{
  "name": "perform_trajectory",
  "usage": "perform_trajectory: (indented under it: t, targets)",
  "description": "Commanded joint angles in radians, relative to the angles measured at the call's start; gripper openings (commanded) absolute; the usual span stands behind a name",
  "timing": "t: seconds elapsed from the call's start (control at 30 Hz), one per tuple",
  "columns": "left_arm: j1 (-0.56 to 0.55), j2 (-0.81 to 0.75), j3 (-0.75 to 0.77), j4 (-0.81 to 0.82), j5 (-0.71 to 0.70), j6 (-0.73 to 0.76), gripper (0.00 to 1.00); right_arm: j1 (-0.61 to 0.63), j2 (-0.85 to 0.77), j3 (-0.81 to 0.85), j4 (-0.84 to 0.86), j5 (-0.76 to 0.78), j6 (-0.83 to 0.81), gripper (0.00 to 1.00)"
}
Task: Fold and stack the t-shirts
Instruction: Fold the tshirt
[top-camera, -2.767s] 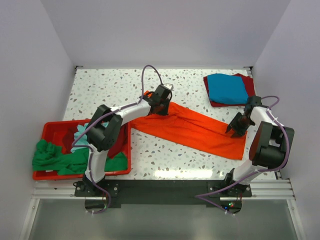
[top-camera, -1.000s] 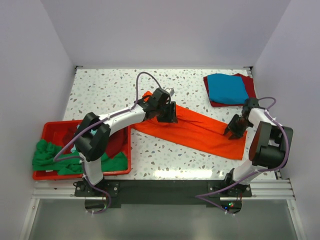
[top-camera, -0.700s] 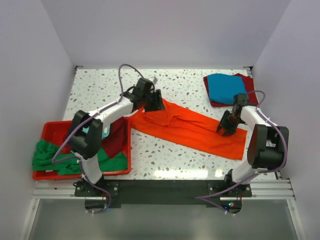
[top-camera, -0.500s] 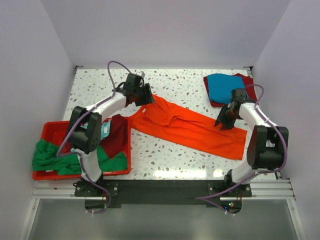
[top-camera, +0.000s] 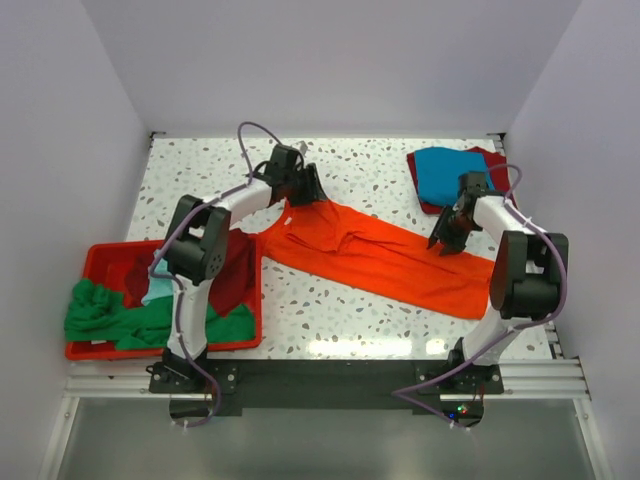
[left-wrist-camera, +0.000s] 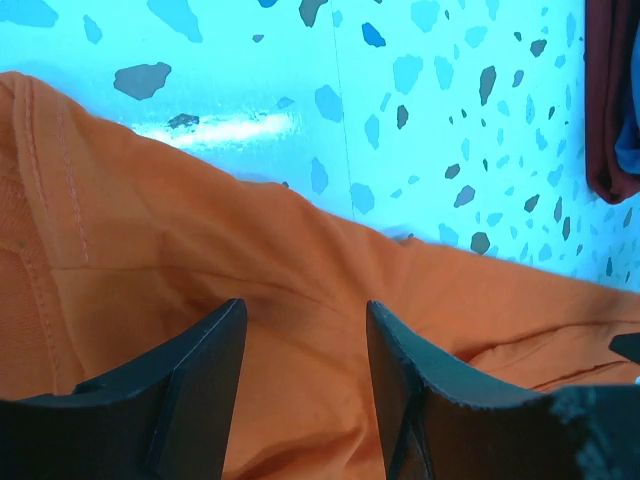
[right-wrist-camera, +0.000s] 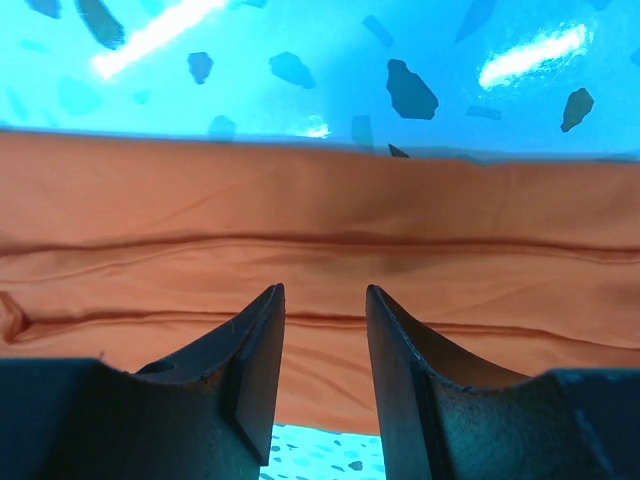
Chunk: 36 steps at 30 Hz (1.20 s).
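Overhead, two white robot arms are bolted at the near edge of a speckled white table. On the near left sits a red bin. A green t-shirt is bunched up in it and spills over its left and near rims. Beside the green cloth, a light teal t-shirt peeks out, and a dark red t-shirt fills the bin's right side.

Further in, an orange t-shirt lies flat across the middle of the table. It is folded into a long band that slants from far left to near right, with some creases near its left end.

The left arm reaches out from beside the bin, and the left gripper sits at the far left end of the orange band. Its wrist camera shows the two dark fingers standing apart just above the orange cloth, near its edge, with no fold pinched between them.

The right arm reaches up the right side, and the right gripper sits at the band's far edge, toward its right end. Its wrist camera likewise shows the fingers spread, pointing down at the layered orange cloth, with nothing clamped between them. Whether either set of fingertips touches the cloth cannot be told.

At the far right corner, a folded blue t-shirt lies on top of a second dark red t-shirt, also folded, apart from the orange one.
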Motion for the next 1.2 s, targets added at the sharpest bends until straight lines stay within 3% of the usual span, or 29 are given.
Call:
perform_trajectory:
  t: [0.0,0.23,0.6,0.87,1.17]
  targets:
    - [0.030,0.041,0.027,0.074,0.022,-0.048,0.56,-0.006,0.029,0.042,0.009,0.026,0.015,0.42]
    - [0.094,0.062,-0.024,0.131,0.033,-0.064,0.56,-0.052,0.086,0.053,0.004,0.032,0.032,0.42]
    - [0.107,0.202,0.204,0.122,0.122,-0.010,0.56,-0.062,0.161,0.197,-0.039,0.029,0.031,0.42]
    - [0.103,0.171,0.264,0.140,0.110,0.001,0.57,-0.064,0.141,0.205,-0.095,0.043,0.000,0.42]
    - [0.094,0.094,0.249,0.138,0.033,0.059,0.57,-0.275,-0.014,0.041,-0.089,0.020,-0.023,0.42]
